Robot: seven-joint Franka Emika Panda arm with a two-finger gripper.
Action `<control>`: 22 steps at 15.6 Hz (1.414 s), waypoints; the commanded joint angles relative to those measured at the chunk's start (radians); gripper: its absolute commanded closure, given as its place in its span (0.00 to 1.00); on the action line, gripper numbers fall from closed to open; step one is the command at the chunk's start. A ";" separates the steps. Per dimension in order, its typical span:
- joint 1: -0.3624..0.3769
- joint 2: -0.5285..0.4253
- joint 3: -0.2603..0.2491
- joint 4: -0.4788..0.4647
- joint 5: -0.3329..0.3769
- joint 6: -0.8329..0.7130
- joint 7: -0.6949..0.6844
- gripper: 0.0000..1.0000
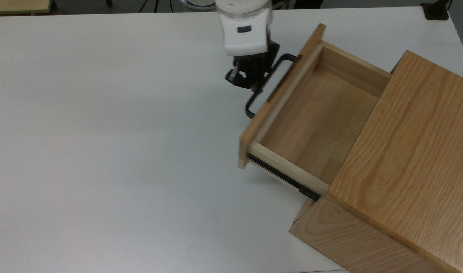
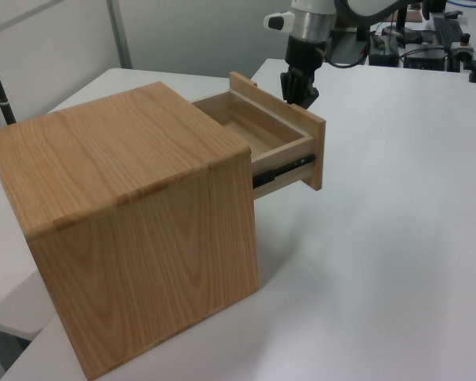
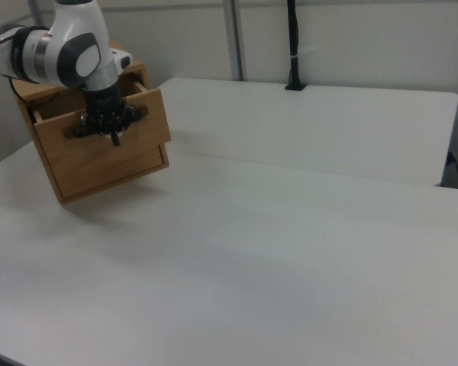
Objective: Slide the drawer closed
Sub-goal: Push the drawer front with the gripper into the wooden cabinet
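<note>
Even, bright overhead light, no glare; a soft grey shadow lies on the white table (image 1: 102, 151) under the drawer (image 1: 311, 113); the drawer's front panel is slightly motion-blurred in the top view.

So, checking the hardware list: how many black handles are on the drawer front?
1. A single black U-shaped handle on the drawer front panel, with the gripper at it in the top view.
</note>
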 commanded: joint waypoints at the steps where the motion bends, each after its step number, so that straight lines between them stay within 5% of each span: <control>1: 0.005 0.025 0.050 0.001 0.050 0.153 -0.005 1.00; 9: 0.006 0.100 0.159 0.002 0.058 0.469 0.178 1.00; 22: 0.075 0.103 0.156 -0.004 0.053 0.640 0.274 1.00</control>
